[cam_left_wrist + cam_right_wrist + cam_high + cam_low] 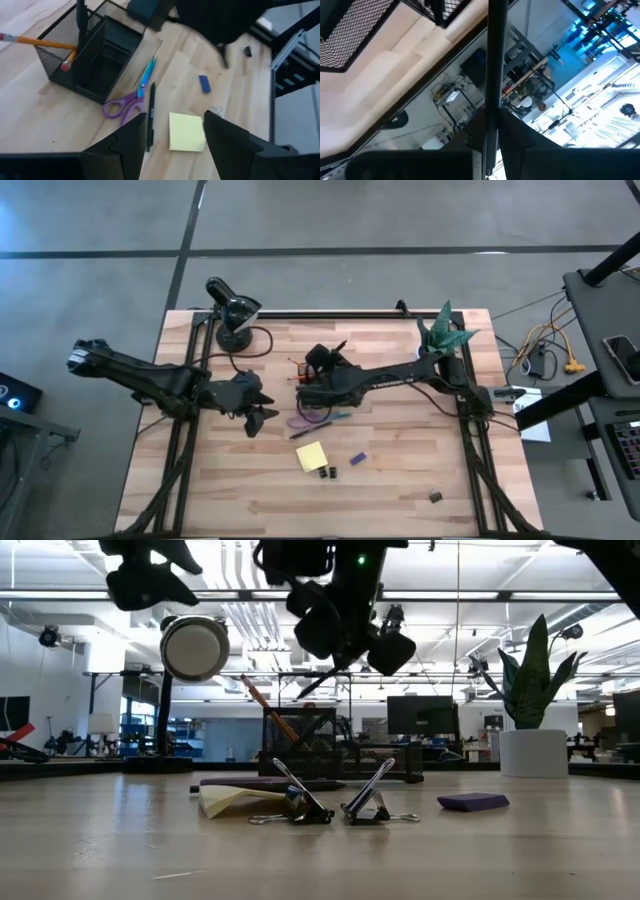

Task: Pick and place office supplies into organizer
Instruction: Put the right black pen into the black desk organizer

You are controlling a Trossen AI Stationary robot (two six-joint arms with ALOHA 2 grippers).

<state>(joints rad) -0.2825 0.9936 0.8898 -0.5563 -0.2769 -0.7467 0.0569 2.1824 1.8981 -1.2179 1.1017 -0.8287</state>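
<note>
Clips nearest me, untouched. My right gripper, clamped on a pen, hangs over the organizer; next, lower and release. Left gripper waits, fingers apart.

pen cut off, far clip tiny

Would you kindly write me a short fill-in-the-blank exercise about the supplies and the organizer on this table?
1. The right gripper is shut on a thin black ____.
2. The pencil already stands in the mesh ____.
3. The scissors have ____ handles.
4. The sticky-note pad is ____ in colour.

Missing words: pen; organizer; purple; yellow
</note>
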